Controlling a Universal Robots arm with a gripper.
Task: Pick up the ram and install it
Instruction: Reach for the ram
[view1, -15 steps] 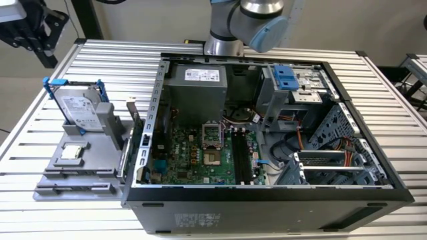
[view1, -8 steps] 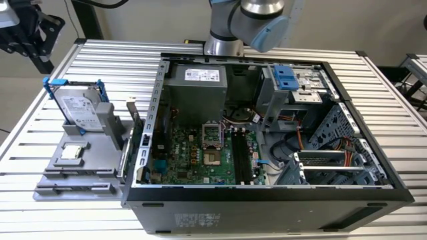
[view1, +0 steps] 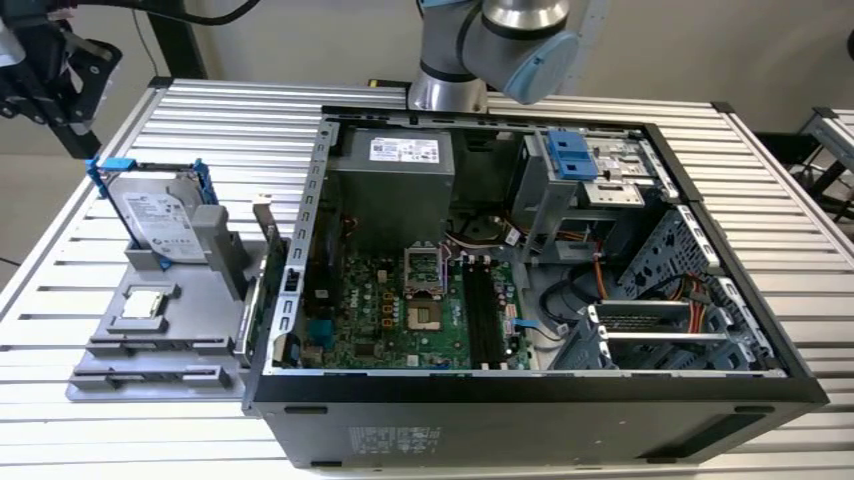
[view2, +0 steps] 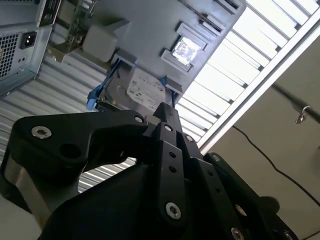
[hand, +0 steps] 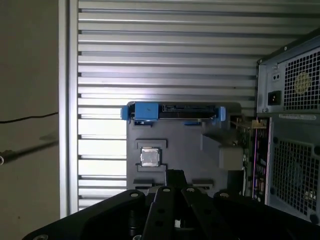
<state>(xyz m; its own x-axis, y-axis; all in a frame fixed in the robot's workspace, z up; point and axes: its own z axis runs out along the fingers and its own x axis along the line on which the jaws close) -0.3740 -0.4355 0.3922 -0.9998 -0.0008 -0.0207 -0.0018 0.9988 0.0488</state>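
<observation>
The ram (view1: 283, 285) looks like a thin strip in one of the grey holder's long slots. In the first wrist view an expansion card's edge (hand: 256, 160) shows beside the case's back panel. My gripper (view1: 67, 100) hangs high at the exterior view's far left, above and well apart from the holder. In both wrist views the black fingers (hand: 175, 176) meet at their tips (view2: 167, 111), shut with nothing between them. The motherboard (view1: 400, 310) lies bare inside the case, with long black memory slots (view1: 483, 315).
A silver hard drive in a blue frame (view1: 163, 215) stands upright on the holder, and a small square silver processor chip (view1: 144, 303) lies in front of it. The slatted metal table (view1: 200, 120) ends close to the holder at the exterior view's left. Cables and drive cages fill the case's other side.
</observation>
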